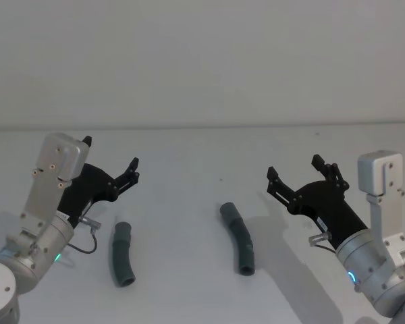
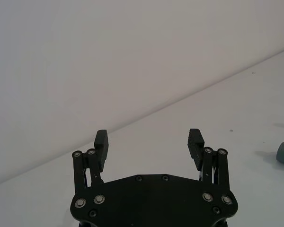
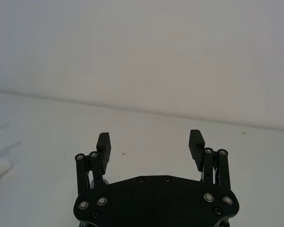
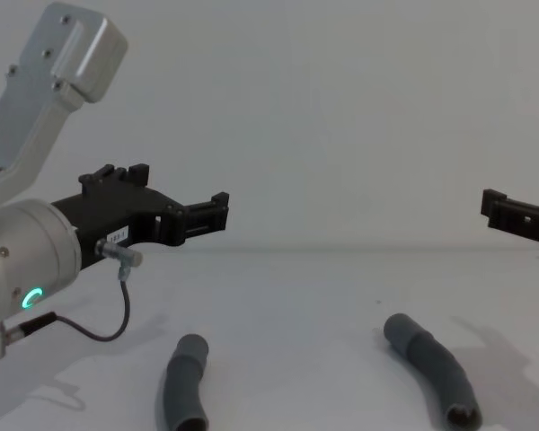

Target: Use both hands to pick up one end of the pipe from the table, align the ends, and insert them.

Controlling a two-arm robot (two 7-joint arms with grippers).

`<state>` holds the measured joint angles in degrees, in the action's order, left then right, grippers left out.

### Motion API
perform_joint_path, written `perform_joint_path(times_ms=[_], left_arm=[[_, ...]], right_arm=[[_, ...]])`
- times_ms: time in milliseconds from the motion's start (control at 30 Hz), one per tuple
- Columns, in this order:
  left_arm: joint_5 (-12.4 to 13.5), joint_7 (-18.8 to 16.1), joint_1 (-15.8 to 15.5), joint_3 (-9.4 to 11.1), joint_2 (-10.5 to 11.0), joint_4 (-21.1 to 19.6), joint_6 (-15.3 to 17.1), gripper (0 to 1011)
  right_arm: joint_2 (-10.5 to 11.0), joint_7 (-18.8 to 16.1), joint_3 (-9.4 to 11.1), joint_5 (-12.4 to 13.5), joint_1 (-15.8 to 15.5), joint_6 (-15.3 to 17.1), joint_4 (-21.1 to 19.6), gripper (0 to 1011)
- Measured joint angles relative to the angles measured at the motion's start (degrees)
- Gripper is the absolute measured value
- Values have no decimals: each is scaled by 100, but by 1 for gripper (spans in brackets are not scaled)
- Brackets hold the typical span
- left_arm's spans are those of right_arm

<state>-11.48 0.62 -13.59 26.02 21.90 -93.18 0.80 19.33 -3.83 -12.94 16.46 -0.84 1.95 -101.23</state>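
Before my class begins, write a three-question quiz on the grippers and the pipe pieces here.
1. True or false: the left gripper is shut on a pipe piece.
2. How many pipe pieces lie on the table? A one, B two, C three.
3. Fill in: both grippers are ____ above the table.
Key: 1 false, it is open and empty. 2 B: the left piece and the right piece. 3 open; the right gripper holds nothing either.
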Motion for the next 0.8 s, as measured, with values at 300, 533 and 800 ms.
perform_joint_path(times_ms=[300, 533, 800], left_arm=[[0, 0, 0, 0, 0, 0, 0, 1001], [0, 0, 0, 0, 0, 0, 0, 1001], [0, 0, 0, 0, 0, 0, 0, 1001]], right_arm=[[0, 0, 0, 0, 0, 0, 0, 1003], [0, 0, 0, 0, 0, 0, 0, 1003], [0, 0, 0, 0, 0, 0, 0, 1003]])
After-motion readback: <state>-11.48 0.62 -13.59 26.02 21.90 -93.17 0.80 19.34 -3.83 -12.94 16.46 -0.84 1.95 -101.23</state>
